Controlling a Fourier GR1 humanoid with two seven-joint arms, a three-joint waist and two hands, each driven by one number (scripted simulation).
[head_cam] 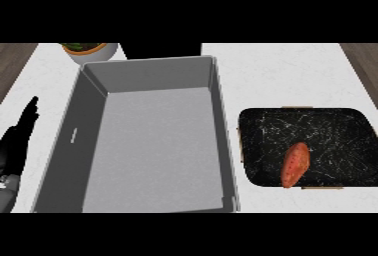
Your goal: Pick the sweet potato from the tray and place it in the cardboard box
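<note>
Right of the grey box (148, 140), a tapered reddish-orange sweet potato (294, 164) lies on the black marbled tray (325, 130). Left of the box, the left hand (16, 142) rests, fingers straight.

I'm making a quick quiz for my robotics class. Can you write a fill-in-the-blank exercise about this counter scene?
1. The sweet potato lies on the black ____.
2. The big grey box holds ____.
3. The only hand in view is the robot's ____ one.
4. Behind the box stands a potted ____.

Missing words: tray; nothing; left; plant
</note>
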